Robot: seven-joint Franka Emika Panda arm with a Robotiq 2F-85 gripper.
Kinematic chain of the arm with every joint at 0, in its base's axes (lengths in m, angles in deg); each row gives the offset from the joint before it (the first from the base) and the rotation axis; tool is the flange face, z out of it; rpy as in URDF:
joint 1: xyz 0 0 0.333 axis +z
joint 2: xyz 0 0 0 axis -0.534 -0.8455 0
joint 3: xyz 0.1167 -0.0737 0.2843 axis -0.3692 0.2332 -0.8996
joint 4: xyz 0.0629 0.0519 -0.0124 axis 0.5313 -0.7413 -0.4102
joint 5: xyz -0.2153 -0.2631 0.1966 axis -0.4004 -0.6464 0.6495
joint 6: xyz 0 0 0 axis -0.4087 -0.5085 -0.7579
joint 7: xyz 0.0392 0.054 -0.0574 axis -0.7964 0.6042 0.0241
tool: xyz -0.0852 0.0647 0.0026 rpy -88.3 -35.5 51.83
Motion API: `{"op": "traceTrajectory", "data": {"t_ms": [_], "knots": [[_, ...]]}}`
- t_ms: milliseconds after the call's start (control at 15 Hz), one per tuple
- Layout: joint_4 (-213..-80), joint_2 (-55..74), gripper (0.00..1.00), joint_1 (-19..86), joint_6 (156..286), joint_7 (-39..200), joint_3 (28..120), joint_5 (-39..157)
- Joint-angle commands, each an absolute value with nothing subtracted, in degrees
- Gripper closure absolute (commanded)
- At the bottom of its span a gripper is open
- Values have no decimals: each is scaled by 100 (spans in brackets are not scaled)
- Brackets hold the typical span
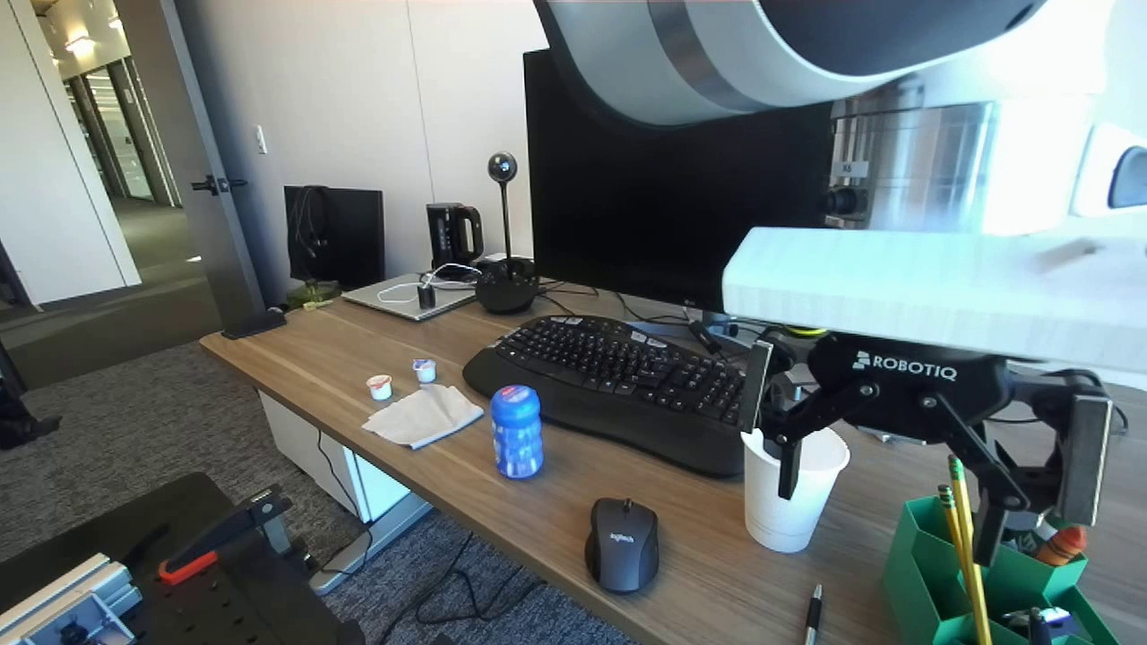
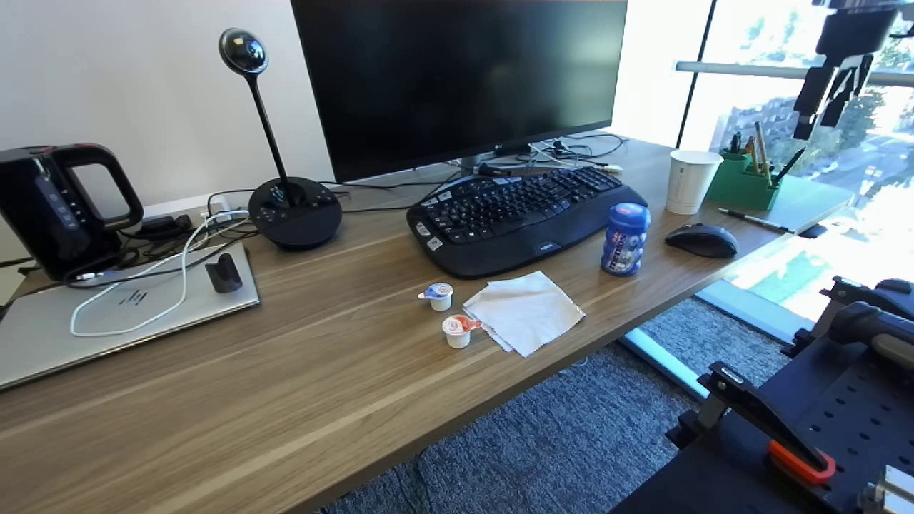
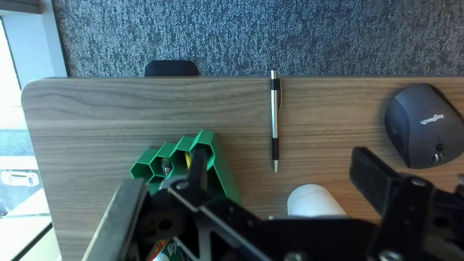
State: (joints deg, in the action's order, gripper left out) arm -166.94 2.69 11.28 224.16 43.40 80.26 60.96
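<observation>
My gripper [image 1: 889, 503] stands open above the right end of the desk, its jaws wide apart with nothing between them. In an exterior view the gripper [image 2: 817, 127] hangs higher than the green pen holder [image 2: 742, 187]. That holder contains pencils, pens and markers; in the wrist view one finger [image 3: 198, 165] covers part of it. A white paper cup [image 2: 691, 184] stands upright beside the holder, its upper part hidden by the gripper in the wrist view. A silver and black pen [image 3: 274, 119] lies near the desk edge. A dark Logitech mouse [image 3: 424, 127] sits further along.
A blue gum bottle [image 2: 625, 239], a folded cloth [image 2: 525, 314] and two creamer cups [image 2: 440, 297] lie along the desk. Behind them are a black keyboard [image 2: 528, 221], a large monitor [image 2: 464, 78], a webcam stand [image 2: 296, 214], a laptop [image 2: 136, 307] and a kettle [image 2: 53, 207].
</observation>
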Motion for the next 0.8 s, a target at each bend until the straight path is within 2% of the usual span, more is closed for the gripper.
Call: {"op": "traceTrajectory", "data": {"t_ms": [0,733], "knots": [[-16852,491,0,1067,22533,4201,7928,6076],[-16830,700,0,1113,22218,4098,7934,6099]]}}
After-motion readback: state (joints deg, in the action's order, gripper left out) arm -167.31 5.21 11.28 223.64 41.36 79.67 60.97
